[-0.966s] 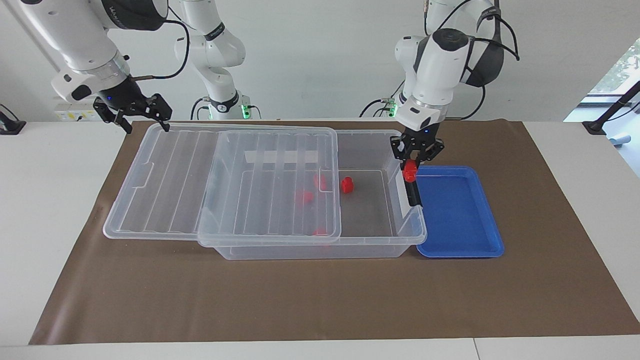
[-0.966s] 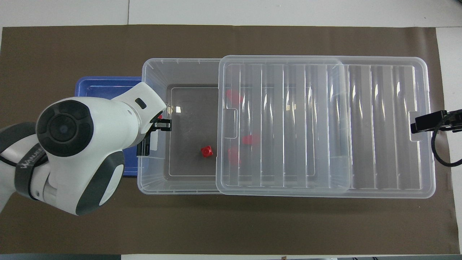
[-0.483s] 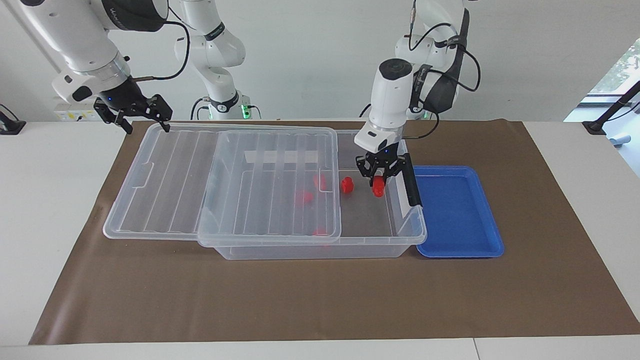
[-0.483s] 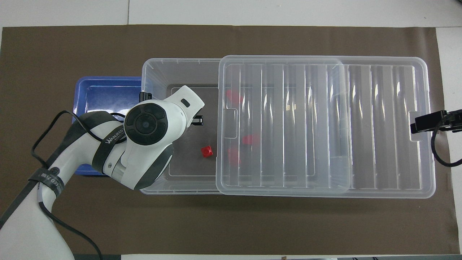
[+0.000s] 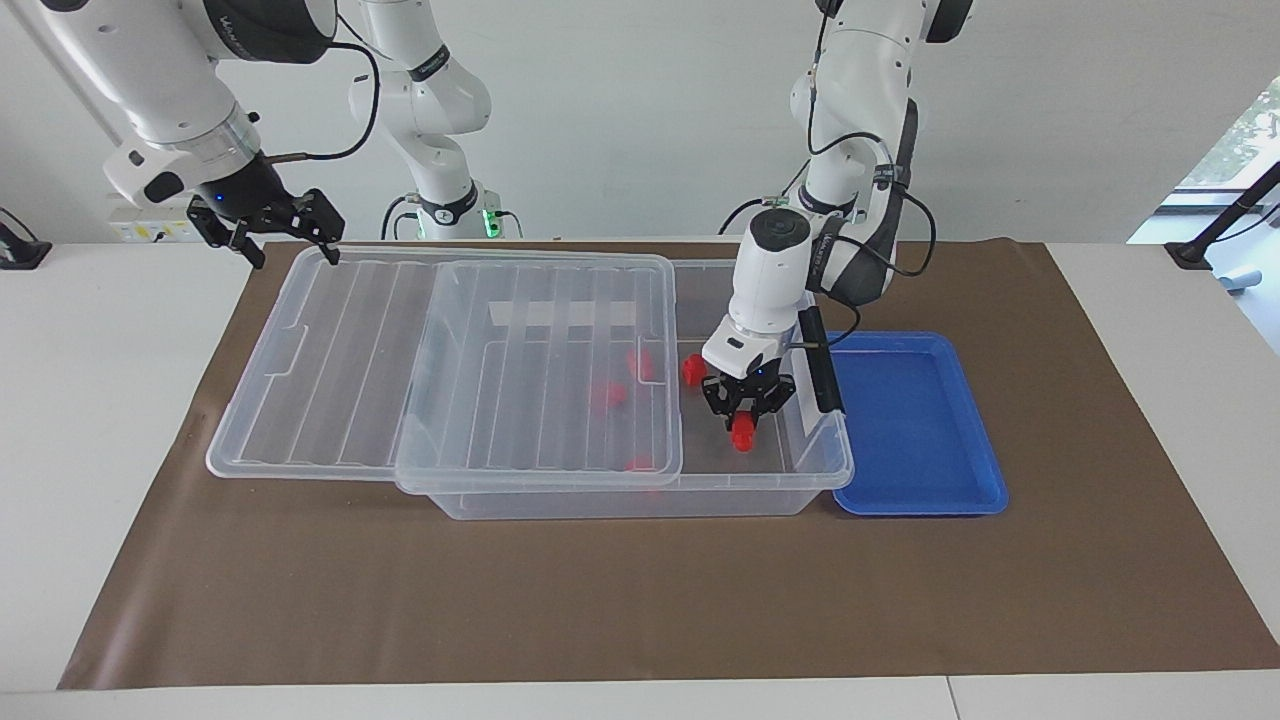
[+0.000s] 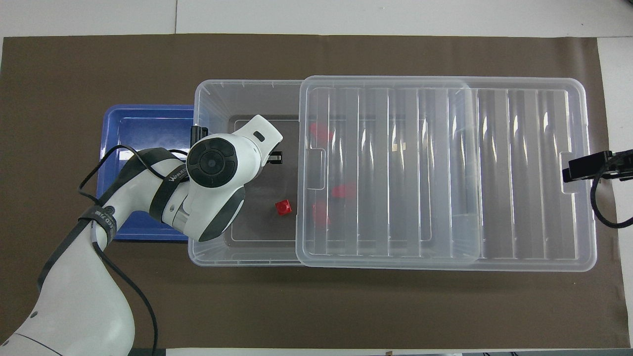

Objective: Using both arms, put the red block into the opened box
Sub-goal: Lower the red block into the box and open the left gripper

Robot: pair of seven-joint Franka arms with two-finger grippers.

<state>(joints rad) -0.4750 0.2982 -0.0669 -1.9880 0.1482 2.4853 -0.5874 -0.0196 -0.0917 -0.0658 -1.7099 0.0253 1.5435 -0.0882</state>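
Presently I note the left gripper (image 5: 744, 420) clamped on the red block (image 5: 743, 432), hanging straight down at six o'clock over the box's (image 5: 640, 495) uncovered floor, while the right gripper (image 5: 268, 222) waits open by the lid (image 5: 330, 350).

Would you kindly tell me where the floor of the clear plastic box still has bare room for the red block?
Bare floor lies under the left gripper, which holds the small red block, between the box's black-latched end wall and the loose red block. Under the slid-back ribbed clear lid, three more red blocks crowd it.
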